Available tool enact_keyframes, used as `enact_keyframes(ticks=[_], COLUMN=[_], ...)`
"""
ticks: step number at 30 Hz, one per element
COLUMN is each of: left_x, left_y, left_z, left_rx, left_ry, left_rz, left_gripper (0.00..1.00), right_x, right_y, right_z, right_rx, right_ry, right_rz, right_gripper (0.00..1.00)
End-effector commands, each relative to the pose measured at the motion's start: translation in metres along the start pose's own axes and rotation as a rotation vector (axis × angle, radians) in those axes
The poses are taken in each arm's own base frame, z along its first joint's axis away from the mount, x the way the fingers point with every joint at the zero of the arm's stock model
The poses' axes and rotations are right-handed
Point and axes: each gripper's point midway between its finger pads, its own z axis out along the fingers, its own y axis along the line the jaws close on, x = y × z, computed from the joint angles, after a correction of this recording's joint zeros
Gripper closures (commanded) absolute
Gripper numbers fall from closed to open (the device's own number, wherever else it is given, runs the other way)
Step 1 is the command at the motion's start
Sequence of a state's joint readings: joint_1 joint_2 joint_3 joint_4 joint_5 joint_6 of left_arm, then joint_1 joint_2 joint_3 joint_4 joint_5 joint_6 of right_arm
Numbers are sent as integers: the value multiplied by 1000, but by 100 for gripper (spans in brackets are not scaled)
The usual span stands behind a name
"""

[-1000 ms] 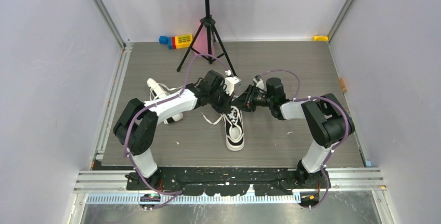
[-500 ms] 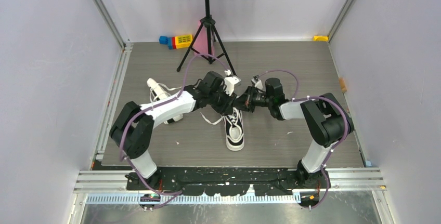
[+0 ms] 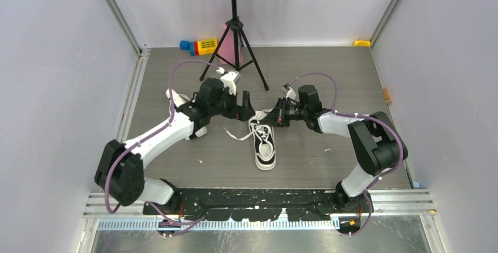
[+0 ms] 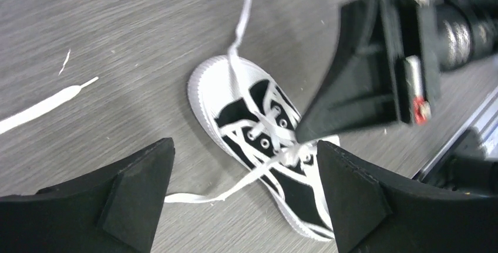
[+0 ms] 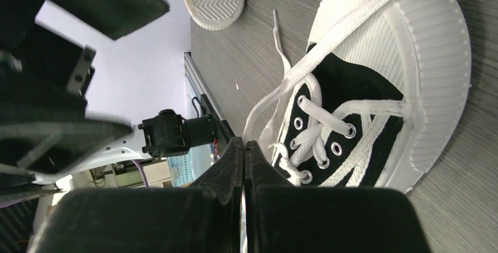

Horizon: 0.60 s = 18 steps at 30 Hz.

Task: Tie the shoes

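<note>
Quick update. A second ago both my grippers were bunched together over the toe end of the black low sneaker with the white rubber sole and toe cap (image 3: 265,147). Since then my left gripper (image 3: 241,107) has let go and backed off to the left, and its jaws are spread wide now. The sneaker hasn't budged. It's in the middle of the grey wood-grain counter (image 3: 329,77), toe pointing away from my bases.

My left arm is stretched out long and low, elbow way out to the left, and it crosses over the other sneaker (image 3: 176,98). My right arm is folded, with the forearm reaching left. My right gripper (image 3: 277,116) is pressed together right at the top eyelets, but I can't tell if a lace is actually caught in it. One white flat lace (image 3: 235,135) trails loose on the counter, left of the sneaker.
</note>
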<state>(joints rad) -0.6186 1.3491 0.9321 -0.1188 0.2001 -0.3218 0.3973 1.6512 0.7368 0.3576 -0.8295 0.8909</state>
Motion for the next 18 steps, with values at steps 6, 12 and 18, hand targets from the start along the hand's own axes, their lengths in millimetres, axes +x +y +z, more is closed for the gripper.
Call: enact_keyframes(ticks=[6,12,18], left_x=[-2,6,19], left_y=[-6,-9,-6], left_z=[35,55,71], left_rx=[82,81,51], left_ry=[248,370,479], left_rz=[-432,-516,-535], left_gripper=[26,37,49], right_x=[0,0,0], right_y=[14,19,20], right_z=[-12,-11,-9], right_rx=[26,20,22], right_ry=[-6,-10,-6], right_rz=[-142,-155,-156], right_gripper=[100,100,100])
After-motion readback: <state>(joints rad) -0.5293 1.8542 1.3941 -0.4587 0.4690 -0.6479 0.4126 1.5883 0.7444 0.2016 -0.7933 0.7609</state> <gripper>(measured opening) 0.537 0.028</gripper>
